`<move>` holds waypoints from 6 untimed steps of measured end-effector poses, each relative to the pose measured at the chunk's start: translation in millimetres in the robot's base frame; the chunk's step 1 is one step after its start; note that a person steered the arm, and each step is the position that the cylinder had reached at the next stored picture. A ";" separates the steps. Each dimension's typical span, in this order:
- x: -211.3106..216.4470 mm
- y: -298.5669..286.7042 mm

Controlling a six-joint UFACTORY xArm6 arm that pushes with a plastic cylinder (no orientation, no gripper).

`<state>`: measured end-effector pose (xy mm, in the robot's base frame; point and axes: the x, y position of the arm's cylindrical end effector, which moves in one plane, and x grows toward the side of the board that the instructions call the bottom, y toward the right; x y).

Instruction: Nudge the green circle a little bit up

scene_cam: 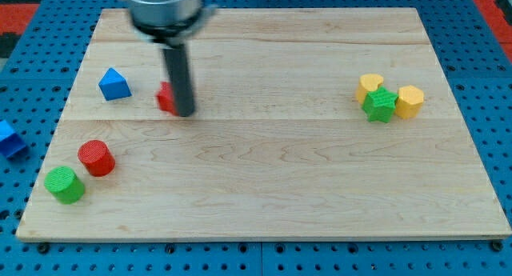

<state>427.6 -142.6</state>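
Observation:
The green circle (pixel 64 184) lies near the board's bottom left corner. A red circle (pixel 96 158) sits just up and right of it, close but apart. My tip (pixel 184 113) stands in the upper left part of the board, far up and right of the green circle. It is right next to a small red block (pixel 166 97), which the rod partly hides.
A blue triangle (pixel 114 85) lies left of the rod. At the view's right, a yellow heart (pixel 370 86), a green star (pixel 381 106) and a yellow hexagon (pixel 409 102) cluster together. A blue block (pixel 8 138) lies off the board (pixel 272 172) at the left edge.

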 end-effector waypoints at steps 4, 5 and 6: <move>184.0 -68.7; 157.1 -97.0; 137.6 -78.5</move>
